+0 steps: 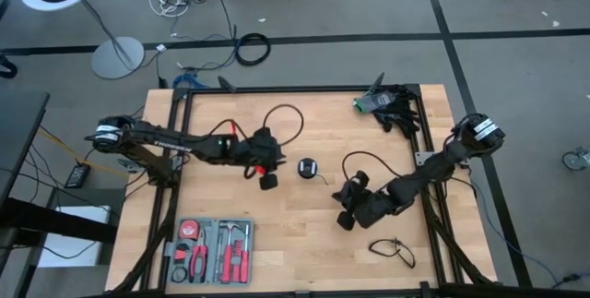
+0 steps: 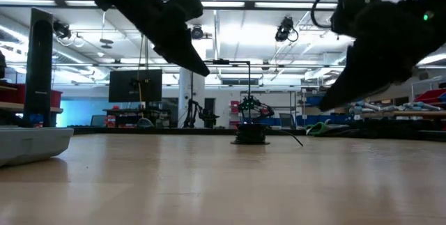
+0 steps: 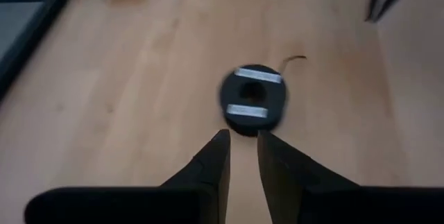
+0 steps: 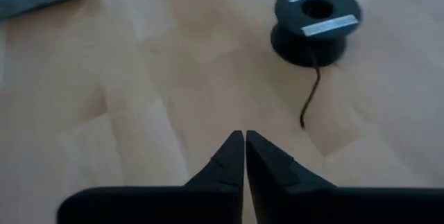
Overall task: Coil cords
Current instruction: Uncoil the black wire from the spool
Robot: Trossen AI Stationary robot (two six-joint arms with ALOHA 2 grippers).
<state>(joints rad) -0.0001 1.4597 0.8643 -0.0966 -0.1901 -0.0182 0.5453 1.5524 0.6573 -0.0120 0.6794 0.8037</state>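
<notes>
While spool [image 4: 316,21] lies untouched; no readable label; right claw [image 4: 245,148] closed.

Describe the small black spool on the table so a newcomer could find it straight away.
On the light wooden table, look near its middle, in the bare gap between the two dark arms. There sits a small round black spool with a short thin black cord tail. Unlike the red and grey tool case nearby, it is round, with two pale strips on top.
</notes>
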